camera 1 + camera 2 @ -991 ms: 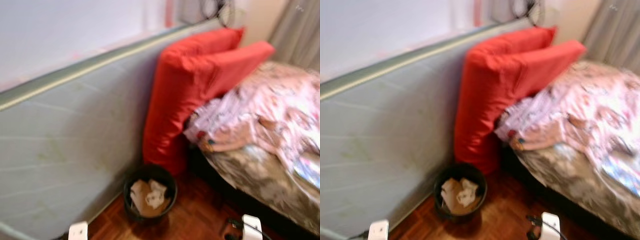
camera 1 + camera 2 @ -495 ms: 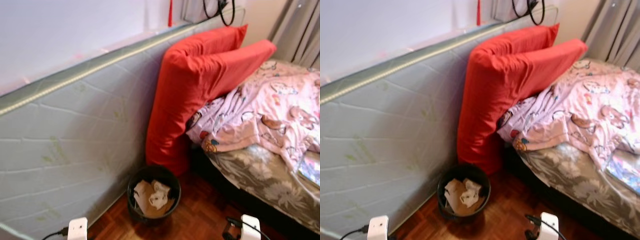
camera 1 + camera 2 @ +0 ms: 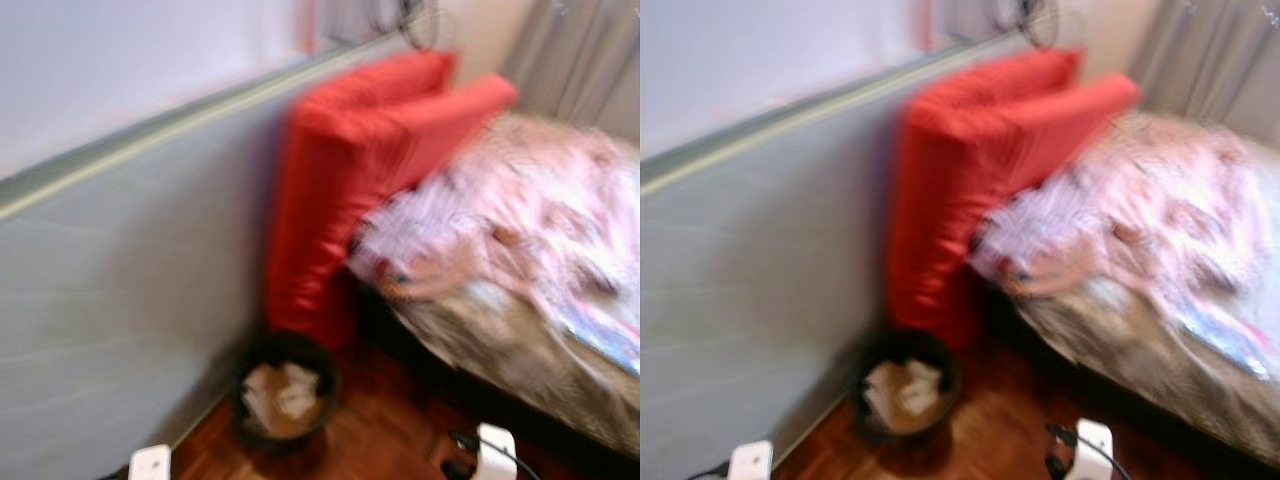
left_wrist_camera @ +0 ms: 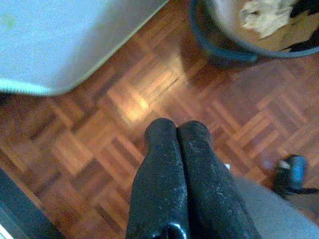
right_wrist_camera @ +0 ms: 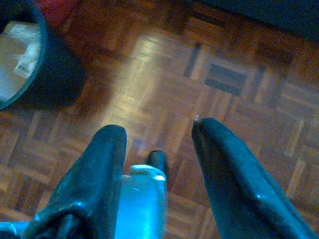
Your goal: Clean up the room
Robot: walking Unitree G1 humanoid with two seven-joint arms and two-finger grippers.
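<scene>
head views: blurred, so we take it the camera is moving; we see a black wastebasket [image 3: 285, 395] holding crumpled paper [image 3: 280, 392] on the parquet floor [image 3: 385, 435], just below a red cushion [image 3: 335, 205] propped against a grey mattress [image 3: 120, 290] stood on edge, with the bed [image 3: 520, 345] and its pink patterned blanket [image 3: 530, 210] to our right.
left wrist view: left end effector [image 4: 179, 130] hangs over the parquet, fingers pressed together, gripping nothing; the wastebasket rim is near, the mattress corner beside it.
right wrist view: right end effector [image 5: 159, 132] hangs with fingers spread and empty, wastebasket off to one side.
step: we judge we're walking and scanning, nothing picked up yet.
next: steady the view, choose a stray item, probably on the bed, and approach.
</scene>
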